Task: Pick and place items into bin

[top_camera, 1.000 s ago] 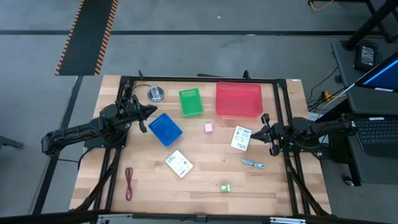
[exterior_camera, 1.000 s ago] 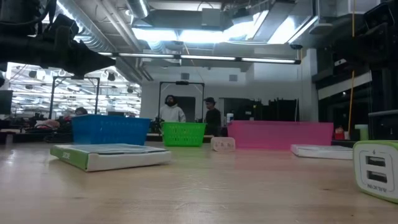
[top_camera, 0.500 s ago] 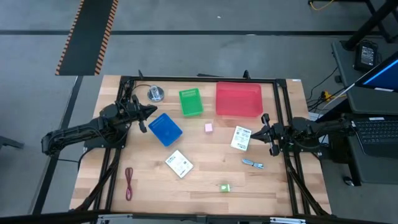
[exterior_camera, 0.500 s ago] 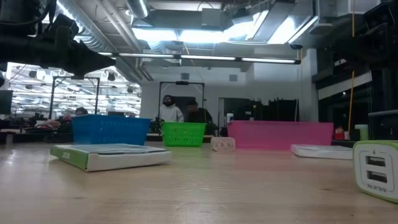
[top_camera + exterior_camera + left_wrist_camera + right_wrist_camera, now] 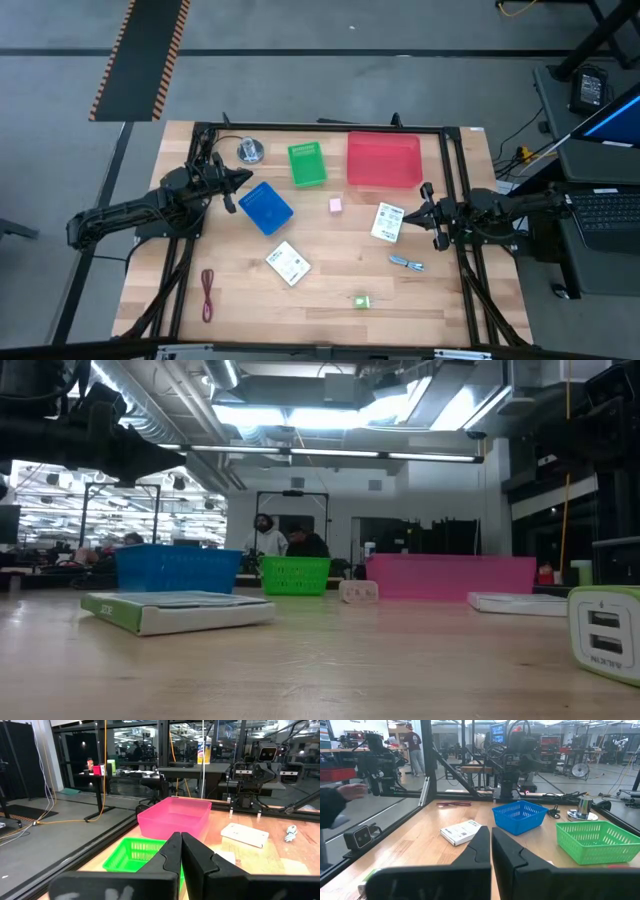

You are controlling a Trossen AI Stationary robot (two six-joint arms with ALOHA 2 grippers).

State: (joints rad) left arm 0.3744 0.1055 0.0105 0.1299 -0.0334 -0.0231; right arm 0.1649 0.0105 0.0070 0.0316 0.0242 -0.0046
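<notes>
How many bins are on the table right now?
3. The blue bin sits by the left gripper, the green bin is at the far edge in the middle, and the pink bin is to its right. None looks hidden.

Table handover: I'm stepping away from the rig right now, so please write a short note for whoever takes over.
Left gripper: shut, empty, by the blue bin.
Right gripper: shut, empty, beside one white packet.
On the table: second packet, pink cube, green block, red cord, blue-silver piece.
Green bin and pink bin look empty.
Done: nothing placed. Left: all items.
</notes>
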